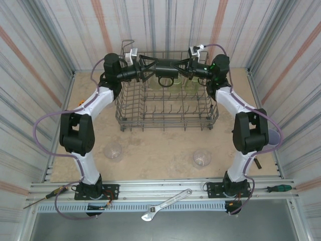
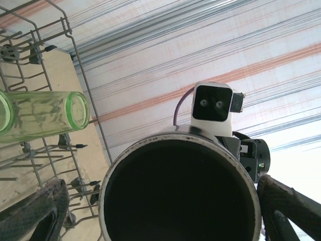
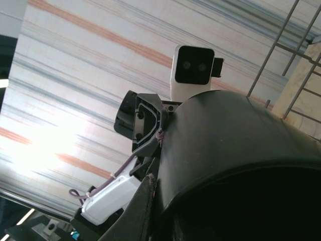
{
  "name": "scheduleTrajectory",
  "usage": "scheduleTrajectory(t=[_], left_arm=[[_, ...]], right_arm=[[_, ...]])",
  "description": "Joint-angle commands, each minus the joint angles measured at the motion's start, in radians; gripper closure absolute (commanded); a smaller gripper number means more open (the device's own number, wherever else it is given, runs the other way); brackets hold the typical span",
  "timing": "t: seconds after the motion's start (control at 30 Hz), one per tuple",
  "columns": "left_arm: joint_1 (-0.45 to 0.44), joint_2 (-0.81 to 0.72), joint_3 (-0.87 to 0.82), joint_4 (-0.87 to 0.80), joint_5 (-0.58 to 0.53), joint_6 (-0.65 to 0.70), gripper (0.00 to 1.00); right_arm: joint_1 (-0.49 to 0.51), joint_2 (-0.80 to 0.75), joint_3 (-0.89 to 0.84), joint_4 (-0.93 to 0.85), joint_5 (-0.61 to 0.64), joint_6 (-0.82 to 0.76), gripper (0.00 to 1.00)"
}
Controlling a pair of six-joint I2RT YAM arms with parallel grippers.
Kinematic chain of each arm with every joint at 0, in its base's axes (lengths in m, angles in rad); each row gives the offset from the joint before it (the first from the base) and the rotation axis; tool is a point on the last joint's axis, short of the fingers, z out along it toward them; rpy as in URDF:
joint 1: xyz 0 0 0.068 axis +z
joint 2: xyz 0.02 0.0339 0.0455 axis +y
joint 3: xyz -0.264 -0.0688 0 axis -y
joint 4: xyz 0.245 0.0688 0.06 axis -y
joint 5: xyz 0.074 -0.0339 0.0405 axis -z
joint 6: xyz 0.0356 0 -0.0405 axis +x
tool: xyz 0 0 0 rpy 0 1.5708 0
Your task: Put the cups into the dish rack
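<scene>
A black cup (image 1: 165,70) hangs sideways above the back of the grey wire dish rack (image 1: 165,118), between both arms. My right gripper (image 1: 181,68) is shut on its wall; in the right wrist view one finger (image 3: 145,201) presses on the cup's outside (image 3: 241,145) and the other is hidden. My left gripper (image 1: 152,70) is open. Its fingers (image 2: 35,211) stand either side of the cup's closed bottom (image 2: 180,196). A yellow-green cup (image 2: 45,115) lies in the rack (image 2: 60,30). Two green cups (image 1: 160,83) sit at the rack's back.
Two clear cups (image 1: 113,149) (image 1: 202,158) stand on the table in front of the rack. A pale lavender cup (image 1: 273,138) sits by the right wall. A wrench (image 1: 165,205) and screwdrivers (image 1: 45,196) (image 1: 278,188) lie on the near rail. Striped walls enclose the table.
</scene>
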Motion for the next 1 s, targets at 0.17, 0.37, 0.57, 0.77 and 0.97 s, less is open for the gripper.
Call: scheduleTrajectory(t=[0.17, 0.37, 0.57, 0.77, 0.97], left_arm=[[-0.02, 0.002, -0.029, 0.095, 0.031, -0.09, 0.01], [-0.029, -0.002, -0.033, 0.11, 0.034, -0.102, 0.01], [-0.032, -0.003, -0.04, 0.126, 0.039, -0.105, 0.07], [-0.032, 0.004, -0.026, 0.137, 0.051, -0.108, 0.21], [-0.032, 0.015, -0.012, 0.128, 0.063, -0.102, 0.25]], right_arm=[[0.035, 0.01, 0.086, 0.096, 0.022, -0.017, 1.0], [0.037, 0.049, 0.114, 0.123, 0.027, 0.008, 1.0], [0.038, 0.064, 0.107, 0.185, 0.037, 0.067, 1.0], [0.046, 0.068, 0.09, 0.197, 0.037, 0.072, 1.0], [0.056, 0.083, 0.102, 0.196, 0.023, 0.081, 1.0]])
